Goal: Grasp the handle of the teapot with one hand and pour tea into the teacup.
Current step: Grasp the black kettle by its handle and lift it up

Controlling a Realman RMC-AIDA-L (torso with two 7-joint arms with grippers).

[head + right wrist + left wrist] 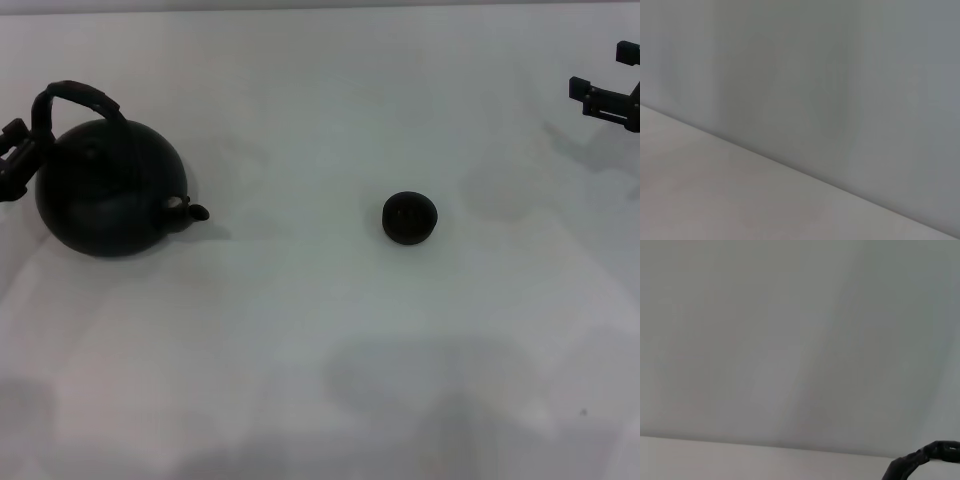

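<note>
Left end effector point(14, 160) sits at the handle's point(75, 97) base beside the teapot point(108, 190); can't tell if it grips. Move up to the thick top first. Teacup point(409, 218) well off toward the idle right end effector point(605, 100), which is spread.

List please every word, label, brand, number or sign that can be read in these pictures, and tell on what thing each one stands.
None: no readable text appears in any view.
The teapot, its handle and the teacup: plain matte black, no marking visible.
The table: bare white, no label.
The left gripper beside the teapot and the right gripper at the far right edge: dark, no lettering visible.
</note>
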